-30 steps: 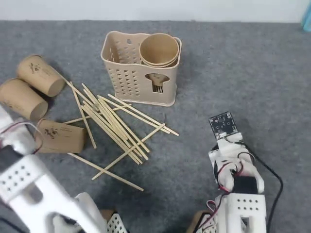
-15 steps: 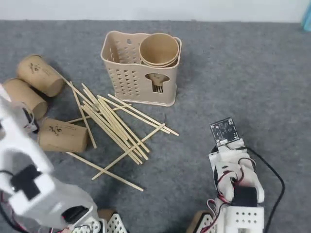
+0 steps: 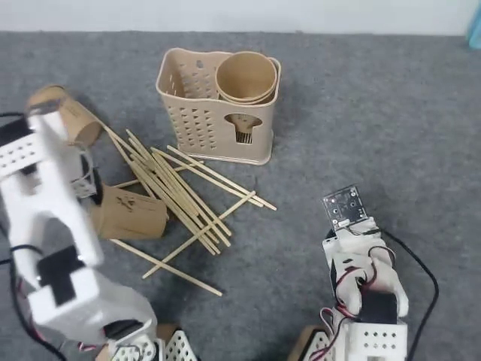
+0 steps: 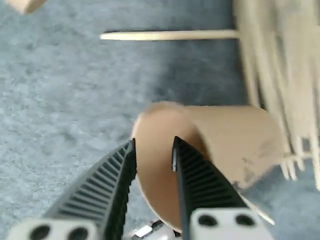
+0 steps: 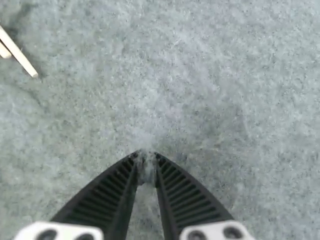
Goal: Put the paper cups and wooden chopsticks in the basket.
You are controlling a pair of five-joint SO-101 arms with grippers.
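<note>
Starting with the high view, the basket point(image 3: 214, 124) is seen on the grey carpet point(image 3: 376, 113), with nested cups point(image 3: 246, 75) standing in one end. Wooden chopsticks point(image 3: 180, 197) are scattered just in front of it. A paper cup point(image 3: 131, 214) lies on its side beside them, under the left arm point(image 3: 52, 195); a second cup point(image 3: 83, 124) lies farther back. The right arm point(image 3: 364, 278) is well apart from all of these.

In the left wrist view, the left gripper point(image 4: 153, 144) is parted by a narrow gap at the end of the paper cup point(image 4: 225, 140); whether the cup is held cannot be told.

In the right wrist view, the right gripper point(image 5: 145, 156) is closed on nothing over the carpet point(image 5: 200, 75), near a chopstick tip point(image 5: 17, 59).
</note>
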